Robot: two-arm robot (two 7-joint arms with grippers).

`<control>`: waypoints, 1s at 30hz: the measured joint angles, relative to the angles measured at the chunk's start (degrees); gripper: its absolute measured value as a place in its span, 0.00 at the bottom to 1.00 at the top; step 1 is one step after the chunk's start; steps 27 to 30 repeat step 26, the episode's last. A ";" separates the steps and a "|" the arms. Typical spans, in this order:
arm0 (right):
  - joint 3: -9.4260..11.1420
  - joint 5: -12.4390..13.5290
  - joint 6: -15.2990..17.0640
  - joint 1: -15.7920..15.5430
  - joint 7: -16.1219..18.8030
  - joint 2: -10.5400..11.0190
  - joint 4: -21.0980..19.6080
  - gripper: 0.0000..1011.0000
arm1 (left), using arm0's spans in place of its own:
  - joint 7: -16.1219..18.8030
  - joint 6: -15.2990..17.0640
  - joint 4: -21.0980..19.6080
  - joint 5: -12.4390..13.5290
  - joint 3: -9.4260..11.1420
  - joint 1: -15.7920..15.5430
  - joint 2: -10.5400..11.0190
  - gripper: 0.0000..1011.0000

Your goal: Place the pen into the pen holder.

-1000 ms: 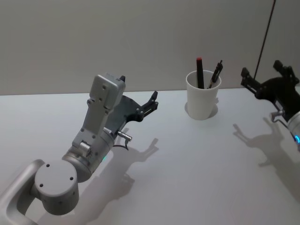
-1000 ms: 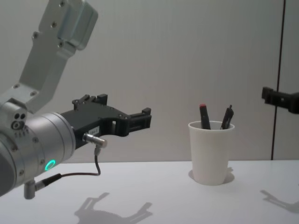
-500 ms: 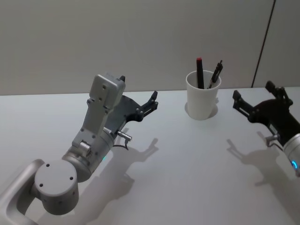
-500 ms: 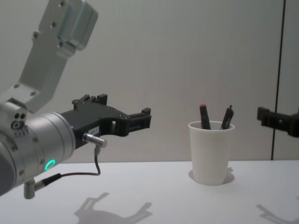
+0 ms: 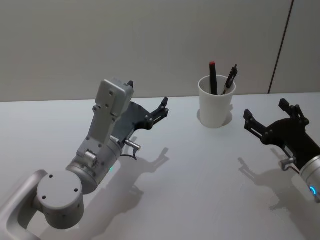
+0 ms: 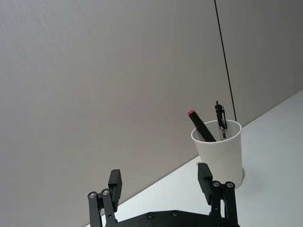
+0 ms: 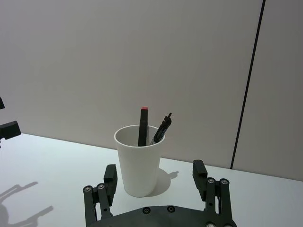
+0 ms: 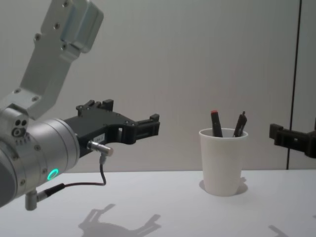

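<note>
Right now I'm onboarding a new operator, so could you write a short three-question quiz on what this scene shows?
1. True or false: the tapered white paper cup on the white table lies on its side.
2. How many pens stand in the cup? A) none B) one C) two
3. Fill in: the left gripper and the right gripper both hold ____.

Key:
1. False; it stands upright.
2. C: a red-capped black pen and a black pen with a clip.
3. Nothing; both are open and apart from the cup, one on each side.
</note>
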 joint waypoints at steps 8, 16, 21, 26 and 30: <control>0.00 0.00 0.00 -0.03 0.00 -0.01 -0.04 0.99 | 0.01 0.00 0.00 0.00 0.00 0.00 0.00 0.99; 0.04 0.00 0.00 -0.03 0.00 -0.04 -0.05 0.99 | 0.01 0.00 0.00 0.00 0.00 0.00 0.00 0.99; 0.04 0.01 -0.02 -0.03 0.01 -0.04 -0.04 0.99 | 0.01 0.00 0.00 0.00 0.00 0.00 0.00 0.99; 0.04 0.02 -0.04 -0.03 0.03 -0.04 -0.04 0.99 | 0.01 0.00 0.00 0.00 0.00 0.00 0.00 0.99; 0.04 0.02 -0.04 -0.03 0.03 -0.04 -0.04 0.99 | 0.01 0.00 0.00 0.00 0.00 0.00 0.00 0.99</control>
